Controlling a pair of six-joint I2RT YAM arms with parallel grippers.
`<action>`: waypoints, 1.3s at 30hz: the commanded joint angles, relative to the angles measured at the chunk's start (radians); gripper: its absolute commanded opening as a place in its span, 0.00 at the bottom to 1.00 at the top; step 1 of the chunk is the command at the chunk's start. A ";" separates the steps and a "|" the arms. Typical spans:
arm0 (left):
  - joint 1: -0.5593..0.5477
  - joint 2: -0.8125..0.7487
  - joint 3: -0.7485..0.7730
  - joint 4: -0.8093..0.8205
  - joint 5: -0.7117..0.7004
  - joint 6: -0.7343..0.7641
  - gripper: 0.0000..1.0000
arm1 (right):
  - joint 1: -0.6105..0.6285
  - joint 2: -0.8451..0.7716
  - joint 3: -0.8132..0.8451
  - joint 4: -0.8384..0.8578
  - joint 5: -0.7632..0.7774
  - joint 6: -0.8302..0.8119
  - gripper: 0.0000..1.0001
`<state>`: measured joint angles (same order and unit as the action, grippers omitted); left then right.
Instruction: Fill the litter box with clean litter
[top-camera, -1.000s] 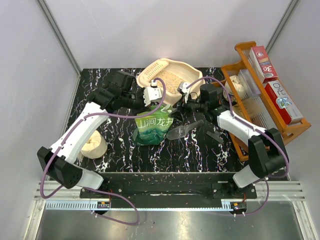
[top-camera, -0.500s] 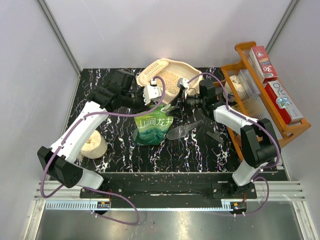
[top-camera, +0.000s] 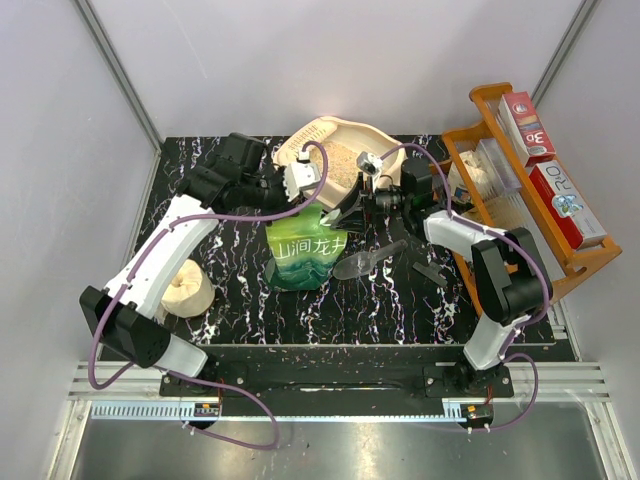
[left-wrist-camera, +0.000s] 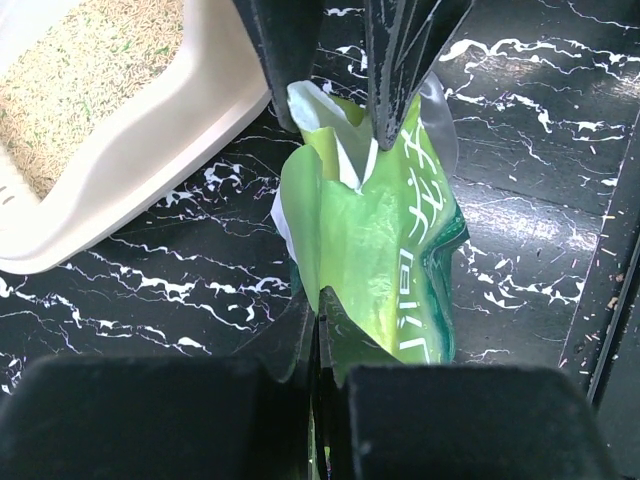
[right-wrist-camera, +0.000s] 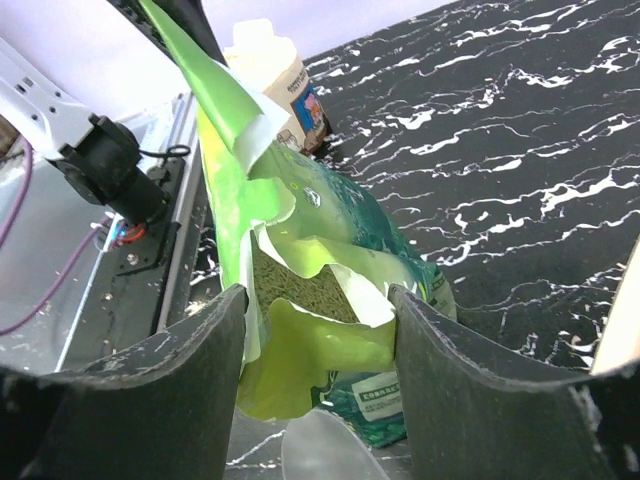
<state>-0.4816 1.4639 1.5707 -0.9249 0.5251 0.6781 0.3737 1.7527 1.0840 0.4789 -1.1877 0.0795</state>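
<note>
The cream litter box (top-camera: 387, 138) sits at the back of the table with tan clean litter (top-camera: 340, 166) in it; its near wall (left-wrist-camera: 150, 150) and litter (left-wrist-camera: 90, 70) show in the left wrist view. In front of it stands a green printed bag (top-camera: 308, 250). My left gripper (top-camera: 300, 186) is shut on the bag's upper edge (left-wrist-camera: 322, 335). My right gripper (right-wrist-camera: 315, 340) is open, its fingers (right-wrist-camera: 470, 390) straddling the torn mouth of the bag (right-wrist-camera: 330, 240), where litter (right-wrist-camera: 300, 285) shows inside. The right finger touches the flap.
An orange wooden rack (top-camera: 520, 190) holding red boxes stands along the right edge. A clear plastic scoop (top-camera: 365, 262) lies right of the bag and shows below my right fingers (right-wrist-camera: 320, 450). A cream printed container stands at the left.
My right gripper has risen slightly at the bag's mouth. My left gripper has drawn the bag's top edge slightly back toward the litter box.
</note>
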 joint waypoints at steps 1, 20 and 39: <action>0.020 0.009 0.035 0.003 0.007 -0.023 0.00 | -0.009 0.024 -0.030 0.225 -0.039 0.187 0.63; 0.044 0.006 0.020 0.041 -0.016 -0.037 0.00 | -0.007 0.044 -0.098 0.388 -0.105 0.310 0.68; 0.047 0.001 0.008 0.044 -0.027 -0.041 0.00 | 0.008 0.068 -0.137 0.510 0.025 0.356 0.61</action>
<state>-0.4438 1.4708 1.5703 -0.9138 0.5205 0.6468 0.3725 1.8137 0.9539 0.9020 -1.2003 0.4091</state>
